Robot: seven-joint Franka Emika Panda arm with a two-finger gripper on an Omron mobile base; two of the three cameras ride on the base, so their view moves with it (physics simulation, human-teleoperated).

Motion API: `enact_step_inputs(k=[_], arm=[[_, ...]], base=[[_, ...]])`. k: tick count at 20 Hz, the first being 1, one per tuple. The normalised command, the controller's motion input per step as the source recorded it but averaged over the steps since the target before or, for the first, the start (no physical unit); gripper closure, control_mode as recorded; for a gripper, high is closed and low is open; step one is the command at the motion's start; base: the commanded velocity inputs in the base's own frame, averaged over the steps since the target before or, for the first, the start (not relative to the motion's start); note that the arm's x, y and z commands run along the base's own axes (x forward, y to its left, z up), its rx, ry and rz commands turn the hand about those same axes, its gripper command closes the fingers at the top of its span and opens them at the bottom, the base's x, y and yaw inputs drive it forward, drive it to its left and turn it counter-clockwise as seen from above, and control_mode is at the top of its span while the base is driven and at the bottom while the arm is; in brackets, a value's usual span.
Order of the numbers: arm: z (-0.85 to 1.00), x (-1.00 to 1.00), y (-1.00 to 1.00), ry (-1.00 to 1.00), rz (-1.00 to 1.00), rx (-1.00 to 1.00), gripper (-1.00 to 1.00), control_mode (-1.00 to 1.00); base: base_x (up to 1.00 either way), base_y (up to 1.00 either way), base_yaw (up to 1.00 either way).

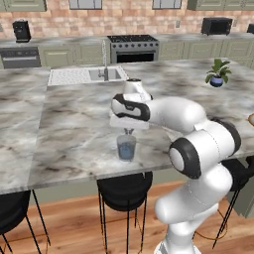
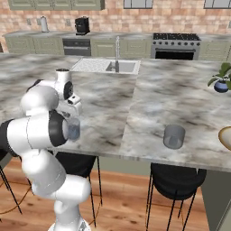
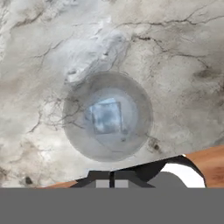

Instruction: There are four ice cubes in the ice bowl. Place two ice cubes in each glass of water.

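A: Item one, jaws. Condition?

B: Gripper: jaws closed flush together, nothing held between them, poised straight above the near glass of water.

A: Item two, contents of that glass?

B: One ice cube, pale blue, roughly square from above, lying flat in the water directly under the jaws in the hand view. I cannot tell whether a second cube sits beneath it.

A: Item three, the other glass?

B: Second glass of water, well apart from the jaws, off to the arm's right along the front edge of the marble counter. No cube made out in it from here.

A: Item four, the supply?

B: Ice bowl, further right again, beyond the second glass, cut by the picture's edge. Cubes inside cannot be seen.

A: Bearing for the coming move?

B: My judgement: everything left to fetch lies to the right of the jaws, bowl farthest. The cubes have no long axis to speak of, so any square approach to a pair of faces should serve. One arm only.

A: Sundries?

B: Sink beyond the jaws; potted plant far right rear.
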Motion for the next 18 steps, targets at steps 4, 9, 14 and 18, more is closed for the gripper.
enact_step_inputs(k=[4,9,14,18], arm=[[0.48,-0.92,-0.09,0.00,0.00,0.00,-1.00,-1.00],[0.32,-0.85,-0.13,-0.01,0.03,-0.02,-1.00,-1.00],[0.17,-0.75,-0.13,0.00,0.05,-0.04,-1.00,-1.00],[0.07,-0.82,-0.16,-0.03,0.09,-0.05,-1.00,-1.00]], base=[[0.00,0.00,0.00],[0.00,0.00,0.00],[0.00,0.00,0.00],[0.00,0.00,0.00]])
